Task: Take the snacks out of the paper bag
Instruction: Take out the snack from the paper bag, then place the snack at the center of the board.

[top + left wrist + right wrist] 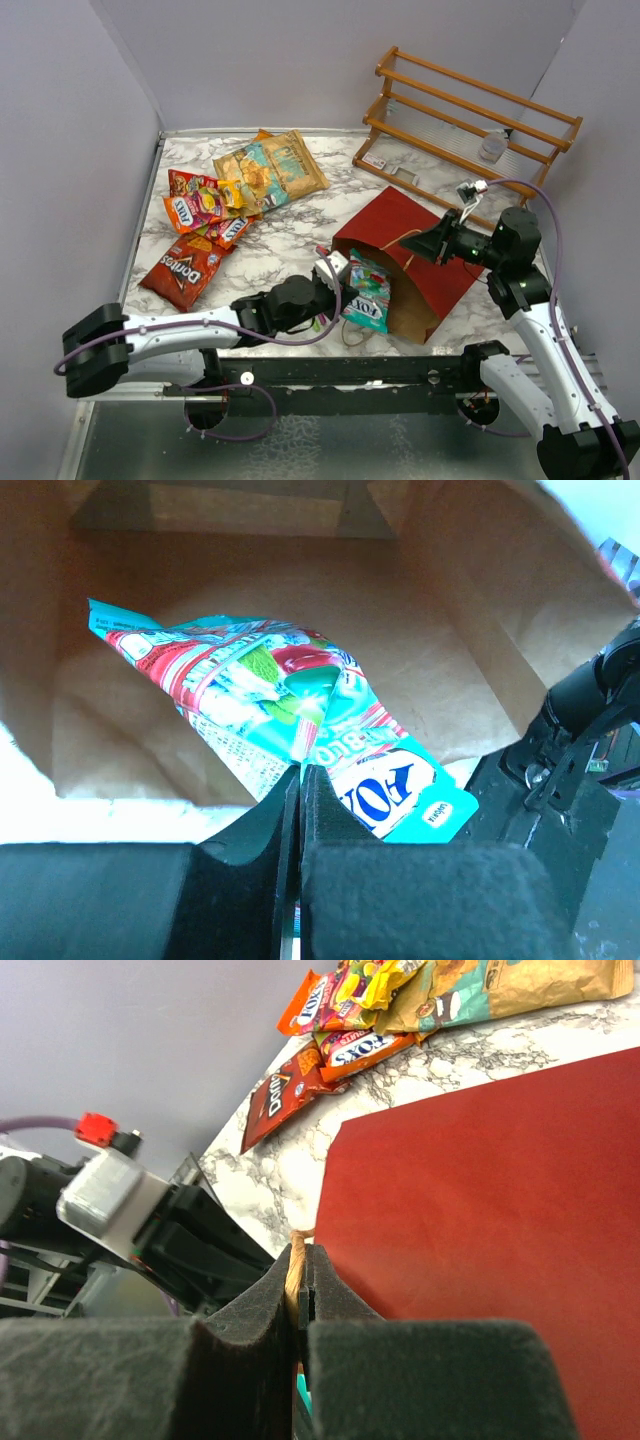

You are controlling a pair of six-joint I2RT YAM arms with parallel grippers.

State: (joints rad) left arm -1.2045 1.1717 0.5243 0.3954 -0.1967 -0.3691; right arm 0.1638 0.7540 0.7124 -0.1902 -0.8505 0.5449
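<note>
Teal packet (366, 291) long axis into paper bag (400, 225), left fingers (258, 832) pinching.

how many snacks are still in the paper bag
1: a teal packet lies at the mouth of the paper bag, pinched by the left end effector. No other shows inside, though folds could hide more.

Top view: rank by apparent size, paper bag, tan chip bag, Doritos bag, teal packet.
1. paper bag
2. tan chip bag
3. Doritos bag
4. teal packet, partly covered at the bag mouth, so its full extent is unsure.
</note>
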